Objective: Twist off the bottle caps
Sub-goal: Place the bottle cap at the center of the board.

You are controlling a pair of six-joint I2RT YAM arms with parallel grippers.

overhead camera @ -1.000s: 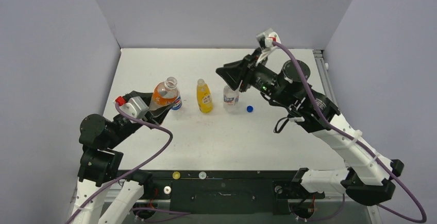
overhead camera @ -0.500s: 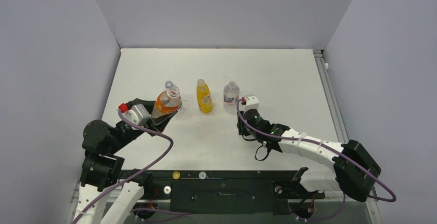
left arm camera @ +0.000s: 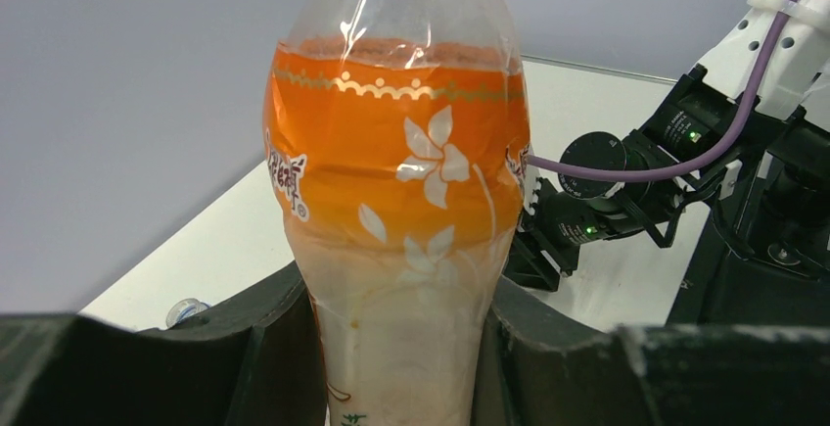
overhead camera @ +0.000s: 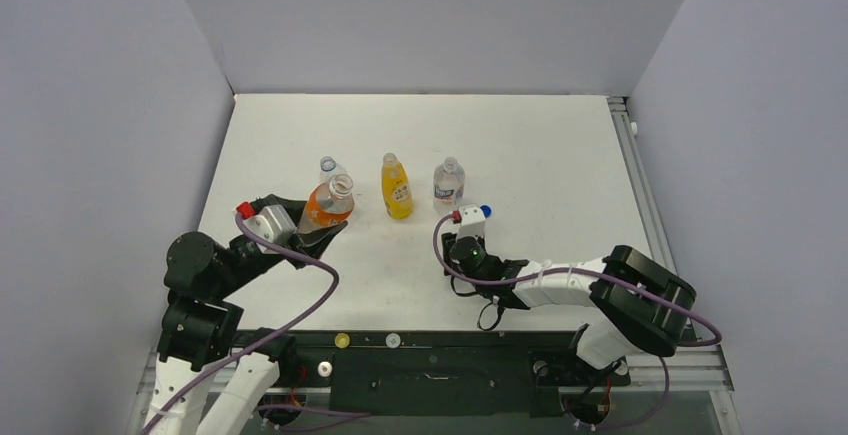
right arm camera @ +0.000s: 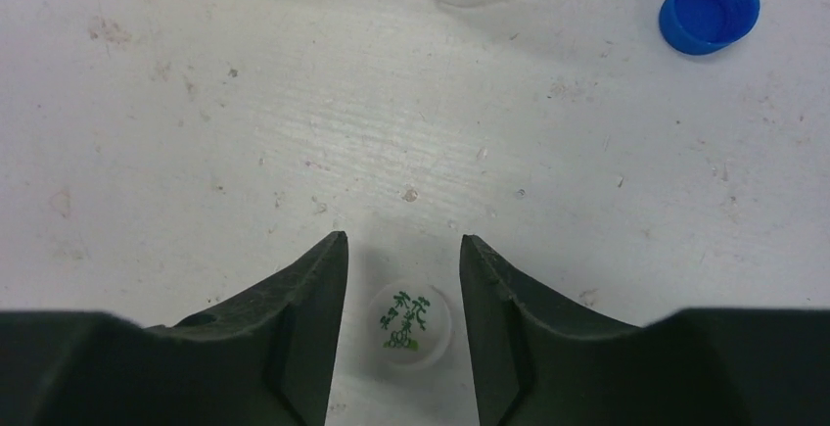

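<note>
Whitish cap [right arm camera: 409, 325] lies on the table [right arm camera: 294, 103] between the parted fingers of the right claw [right arm camera: 403, 242], untouched; we note the blue cap [right arm camera: 709, 10] loose farther off. Left claw [left arm camera: 396, 348] clamps the orange bottle [left arm camera: 396, 171] low down.

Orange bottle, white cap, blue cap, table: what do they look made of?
Orange bottle: thin clear plastic, glossy; bright glints and creases at the shoulder, printed flower label.
White cap: translucent whitish plastic, with green print on it.
Blue cap: opaque blue plastic, smooth, even colour.
Table: white, matte, scuffed and speckled; painted board or laminate, can't tell which.
</note>
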